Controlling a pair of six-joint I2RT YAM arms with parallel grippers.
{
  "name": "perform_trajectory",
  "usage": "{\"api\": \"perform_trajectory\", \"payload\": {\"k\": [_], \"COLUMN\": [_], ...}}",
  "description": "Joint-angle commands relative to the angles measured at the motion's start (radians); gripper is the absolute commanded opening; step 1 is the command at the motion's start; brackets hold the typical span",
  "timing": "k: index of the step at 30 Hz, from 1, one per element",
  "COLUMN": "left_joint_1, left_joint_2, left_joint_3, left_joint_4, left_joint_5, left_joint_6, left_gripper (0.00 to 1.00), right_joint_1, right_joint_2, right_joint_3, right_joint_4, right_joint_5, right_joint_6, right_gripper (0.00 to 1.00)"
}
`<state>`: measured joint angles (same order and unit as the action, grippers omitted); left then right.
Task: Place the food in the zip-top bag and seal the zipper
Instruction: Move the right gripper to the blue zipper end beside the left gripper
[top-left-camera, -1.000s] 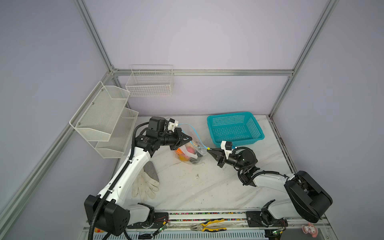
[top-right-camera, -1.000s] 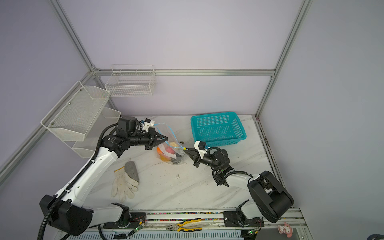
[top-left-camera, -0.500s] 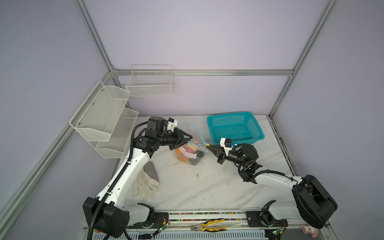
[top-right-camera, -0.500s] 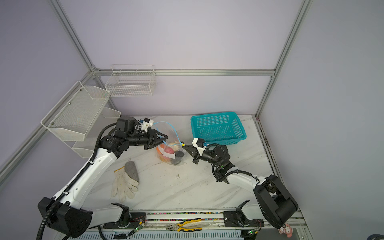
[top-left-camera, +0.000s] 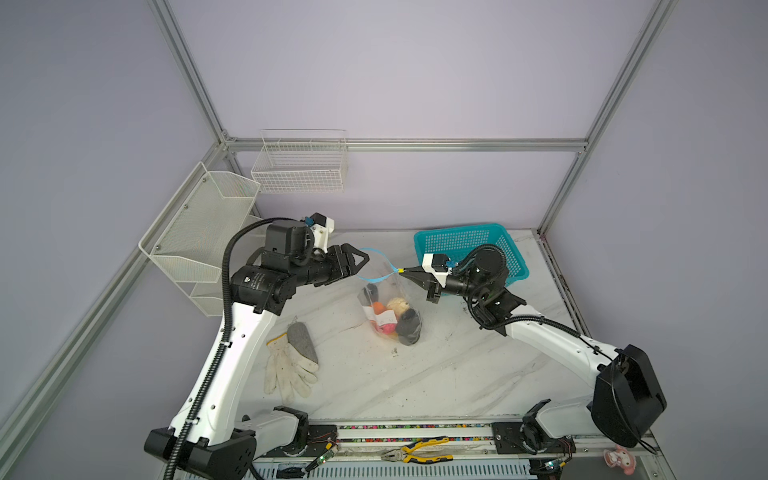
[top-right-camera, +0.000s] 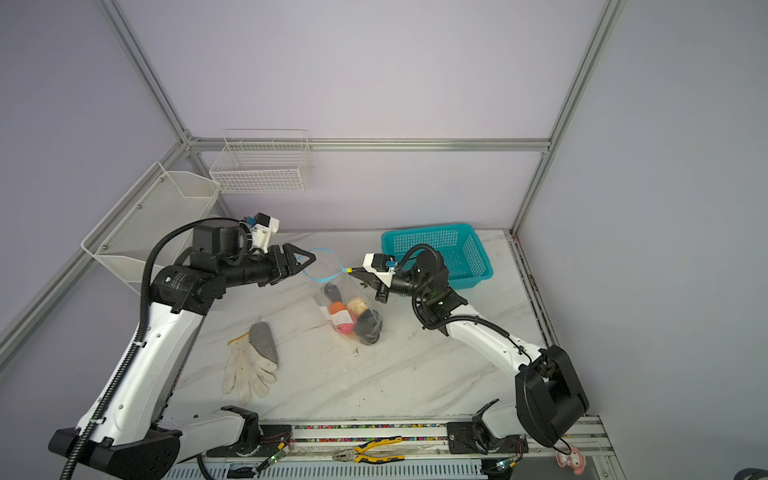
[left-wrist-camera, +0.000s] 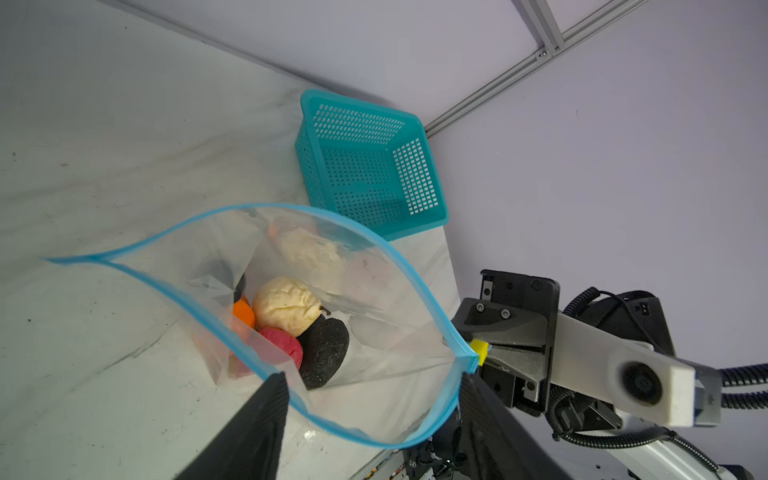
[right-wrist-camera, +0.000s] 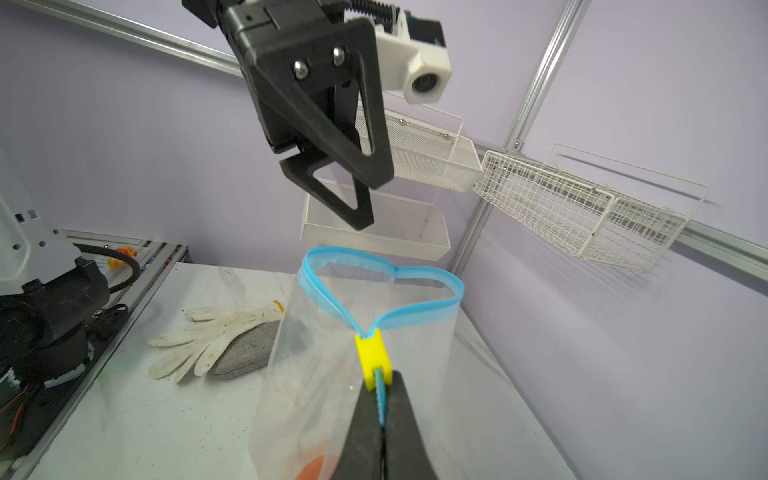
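Observation:
The zip-top bag (top-left-camera: 388, 307) (top-right-camera: 349, 309) hangs upright over the table's middle, its mouth open. My right gripper (top-left-camera: 402, 270) (right-wrist-camera: 380, 388) is shut on the light-blue zipper (right-wrist-camera: 415, 274) just behind the yellow slider tab (right-wrist-camera: 372, 353) (left-wrist-camera: 480, 347). The food lies at the bag's bottom: a cream piece (left-wrist-camera: 286, 305), an orange one (left-wrist-camera: 244, 313), a pink one (left-wrist-camera: 282, 347) and a black one (left-wrist-camera: 326, 353). My left gripper (top-left-camera: 365, 261) (left-wrist-camera: 374, 386) stands open above the mouth's other end and holds nothing. The zipper's near lip (left-wrist-camera: 357, 432) sags between its fingers.
A teal basket (top-left-camera: 469, 249) stands at the back right, close behind my right wrist. A white work glove (top-left-camera: 291, 365) lies front left. Wire racks (top-left-camera: 199, 232) (top-left-camera: 299, 166) hang on the left and back walls. Pliers (top-left-camera: 415, 451) and a pink doll (top-left-camera: 621, 459) lie at the front rail.
My left gripper has opened and let go of the bag's edge. My right gripper has risen towards the left with the slider end, so the bag now hangs from it.

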<state>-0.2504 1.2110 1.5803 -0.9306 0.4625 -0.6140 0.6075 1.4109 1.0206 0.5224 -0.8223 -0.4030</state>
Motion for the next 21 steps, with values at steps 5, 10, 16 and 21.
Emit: {"api": "perform_trajectory", "payload": {"k": [5, 10, 16, 21], "left_joint_1": [0.009, 0.007, -0.043, -0.146], "left_joint_2": [-0.017, -0.011, 0.033, 0.106], "left_joint_3": [0.148, 0.180, 0.228, 0.239], "left_joint_4": [-0.039, -0.044, -0.043, 0.017], "left_joint_5": [-0.009, 0.031, 0.043, -0.025], "left_joint_6": [0.198, 0.293, 0.420, 0.502], "left_gripper": [0.68, 0.70, 0.69, 0.68], "right_joint_1": [-0.009, -0.034, -0.057, -0.081], "right_joint_2": [0.068, 0.116, 0.169, 0.185], "right_joint_3": [0.255, 0.366, 0.454, 0.418], "right_joint_4": [-0.438, -0.572, -0.674, -0.672], "right_joint_5": [-0.162, -0.223, -0.297, -0.338], "right_joint_6": [-0.267, -0.345, -0.355, -0.349], "right_gripper": [0.00, 0.00, 0.00, 0.00]}}
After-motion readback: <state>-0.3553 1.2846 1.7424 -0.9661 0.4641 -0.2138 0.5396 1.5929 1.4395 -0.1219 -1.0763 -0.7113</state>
